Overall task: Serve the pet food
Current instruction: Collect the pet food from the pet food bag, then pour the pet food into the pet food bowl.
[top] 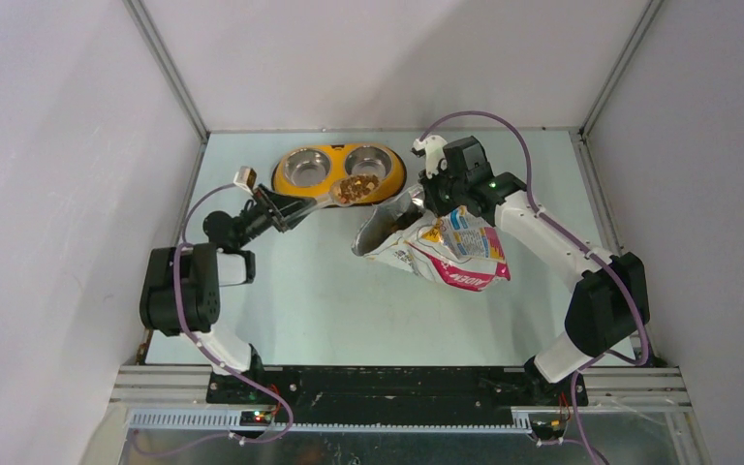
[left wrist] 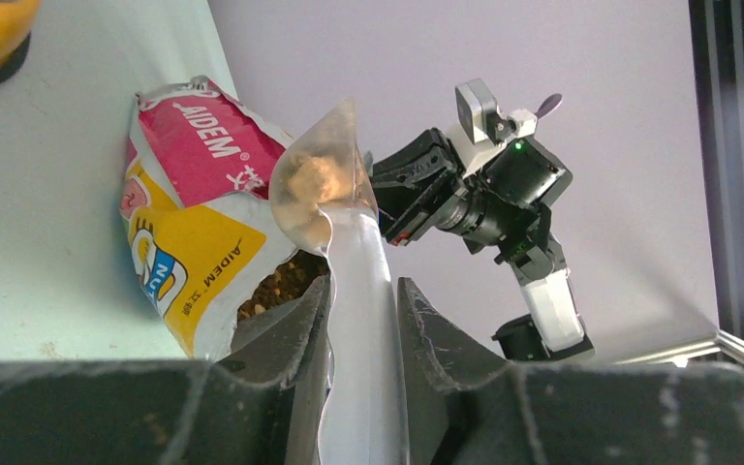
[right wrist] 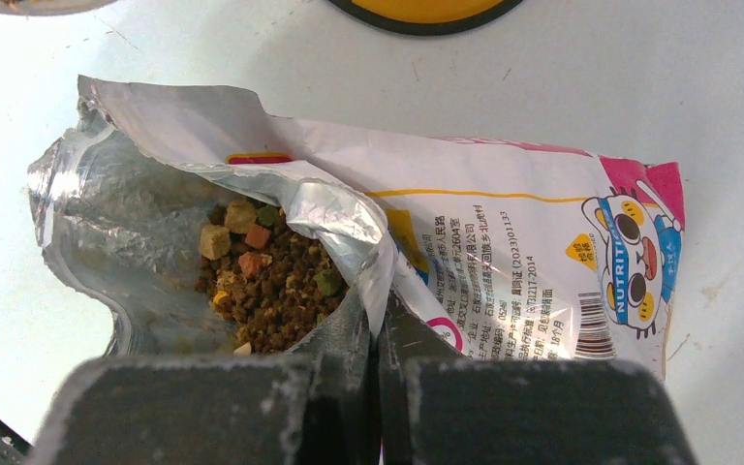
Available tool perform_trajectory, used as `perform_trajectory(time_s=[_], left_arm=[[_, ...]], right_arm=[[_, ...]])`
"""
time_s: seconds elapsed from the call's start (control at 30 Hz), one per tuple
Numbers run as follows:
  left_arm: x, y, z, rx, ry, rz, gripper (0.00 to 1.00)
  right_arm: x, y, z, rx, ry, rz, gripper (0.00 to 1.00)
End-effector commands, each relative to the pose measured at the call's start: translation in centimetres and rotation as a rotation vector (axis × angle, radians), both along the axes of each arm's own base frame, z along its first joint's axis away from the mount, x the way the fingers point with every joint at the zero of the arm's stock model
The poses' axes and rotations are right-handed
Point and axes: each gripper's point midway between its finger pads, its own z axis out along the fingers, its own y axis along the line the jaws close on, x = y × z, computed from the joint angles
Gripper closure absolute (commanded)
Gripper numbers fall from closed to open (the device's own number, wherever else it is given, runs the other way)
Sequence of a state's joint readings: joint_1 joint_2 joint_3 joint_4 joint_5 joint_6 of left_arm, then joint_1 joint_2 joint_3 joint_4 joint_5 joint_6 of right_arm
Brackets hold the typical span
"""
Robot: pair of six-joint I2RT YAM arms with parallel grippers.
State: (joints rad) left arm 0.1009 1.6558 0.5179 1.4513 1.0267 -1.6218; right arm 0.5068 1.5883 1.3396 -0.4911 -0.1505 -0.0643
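Note:
Brown pet food [top: 356, 188] fills the bowl of a translucent scoop [left wrist: 334, 184], held over the near rim of the yellow feeder's [top: 395, 180] right bowl. My left gripper [left wrist: 363, 295] is shut on the scoop's handle. More pet food [right wrist: 271, 281] lies inside the open cat-printed bag [top: 455, 252], which lies on the table to the right of the scoop. My right gripper [right wrist: 378, 325] is shut on the bag's torn upper edge, holding its mouth open. In the left wrist view the bag [left wrist: 194, 208] shows behind the scoop.
The feeder holds two steel bowls, the left one [top: 306, 167] and the right one [top: 368, 160]. White walls with metal frame posts close in the table on three sides. The right arm [left wrist: 504, 194] reaches over the bag from the right.

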Motion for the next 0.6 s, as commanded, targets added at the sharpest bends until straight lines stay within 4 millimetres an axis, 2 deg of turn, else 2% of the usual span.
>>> perform_trajectory(time_s=[0.0,0.4,0.57], left_arm=[[-0.2,0.8,1.5,0.019,-0.082,0.052,1.0],[1.8,2.4,-0.1,0.088,-0.017,0.132,1.0],[3.0,3.4,-0.1,0.103,-0.016,0.165,1.0]], right_arm=[[0.9,-2.9,-1.5,-0.105,0.002,-0.065,1.0],[0.8,-2.8,-1.5,-0.104,0.002,-0.064,1.0],[0.7,-2.7,-1.3,-0.101,0.0,-0.062,1.0]])
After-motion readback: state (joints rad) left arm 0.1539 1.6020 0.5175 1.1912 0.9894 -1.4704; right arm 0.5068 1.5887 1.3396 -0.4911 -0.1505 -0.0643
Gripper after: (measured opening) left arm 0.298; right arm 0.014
